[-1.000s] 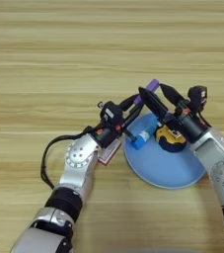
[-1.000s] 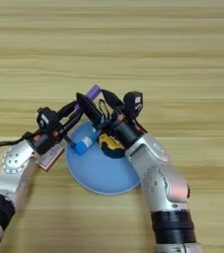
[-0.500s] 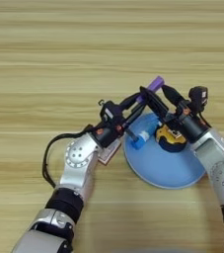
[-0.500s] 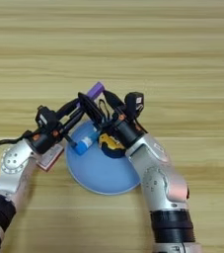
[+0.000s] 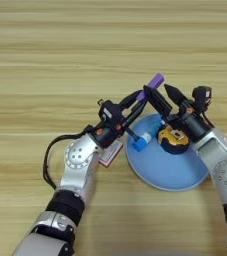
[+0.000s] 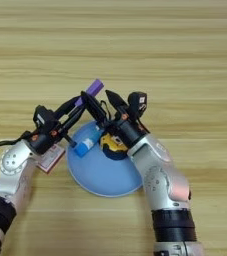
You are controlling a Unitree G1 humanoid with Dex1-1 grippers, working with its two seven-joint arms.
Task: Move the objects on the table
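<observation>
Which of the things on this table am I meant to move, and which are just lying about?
To move:
- yellow-and-black tape measure, on the plate
- small flat red-and-white box, under the left arm
- short purple rectangular bar, in the left gripper

Lying about:
- large round blue plate
- blue-and-white tube

The purple bar (image 5: 154, 83) has its near end between the black fingers of the left gripper (image 5: 141, 98), and those fingers are closed on it. The red-and-white box (image 5: 109, 152) is mostly covered by the left wrist. The tape measure (image 5: 173, 140) lies half under the right gripper (image 5: 162, 99), its strap hidden. The blue plate (image 5: 167, 172) has its far rim behind both grippers.
</observation>
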